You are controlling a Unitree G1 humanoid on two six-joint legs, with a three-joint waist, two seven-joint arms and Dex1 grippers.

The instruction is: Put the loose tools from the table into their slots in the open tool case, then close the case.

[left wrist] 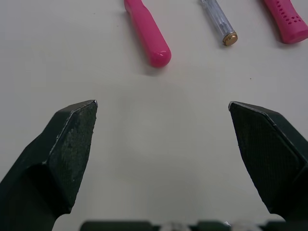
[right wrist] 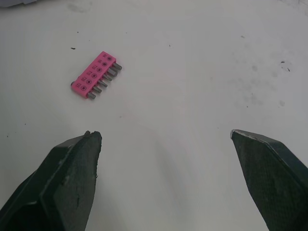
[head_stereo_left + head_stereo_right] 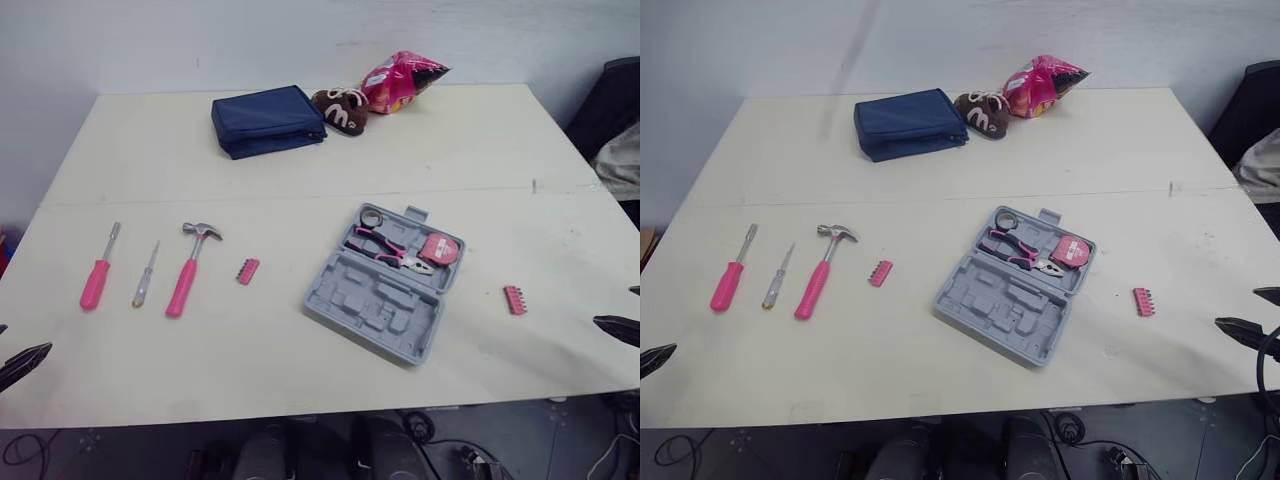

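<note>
Bare table (image 3: 280, 350) around tool case (image 3: 385, 285); loose tools well apart

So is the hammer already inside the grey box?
No, the hammer lies on the table, well to the left of the open tool case.

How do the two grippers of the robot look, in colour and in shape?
The left gripper and the right gripper look alike. Each has two black fingers, broad at the base and narrowing to a slanted, pointed tip. Their surfaces are matt with a fine grainy texture, and no markings show on them.
</note>
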